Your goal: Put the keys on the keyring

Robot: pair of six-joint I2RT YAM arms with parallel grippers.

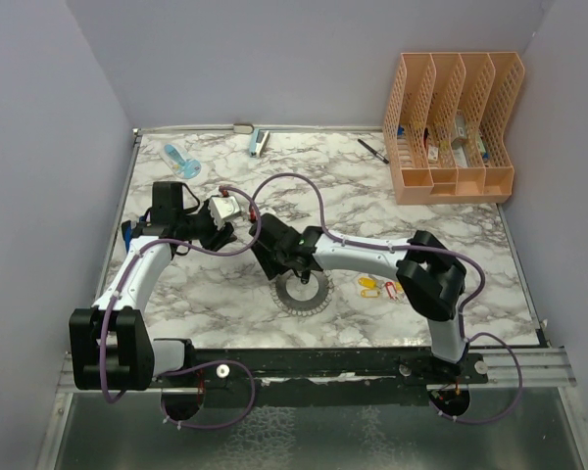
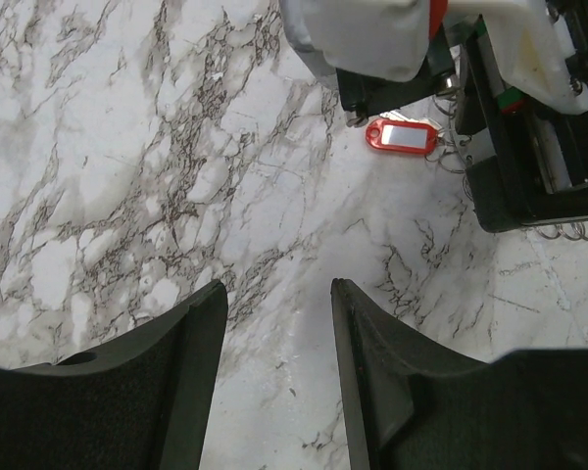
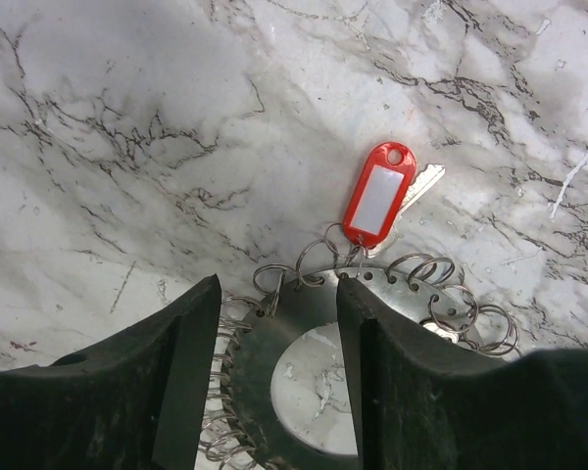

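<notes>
The grey keyring (image 1: 318, 299) lies on the marble table near the front middle. My right gripper (image 1: 279, 266) hovers over its left rim, open; in the right wrist view (image 3: 274, 279) the fingers straddle the ring's flat plate (image 3: 265, 352) with its wire loops. A red-tagged key (image 3: 377, 196) lies just beyond and looks hooked into a loop on the rim. It also shows in the left wrist view (image 2: 404, 135). Loose yellow keys (image 1: 369, 286) and a red one (image 1: 390, 289) lie right of the ring. My left gripper (image 1: 220, 233) is open and empty over bare marble (image 2: 279, 284).
An orange slotted desk organiser (image 1: 456, 122) stands at the back right, with a black pen (image 1: 372, 150) beside it. A blue stapler (image 1: 258, 144) and a light-blue item (image 1: 181, 162) lie along the back. Grey walls enclose the table.
</notes>
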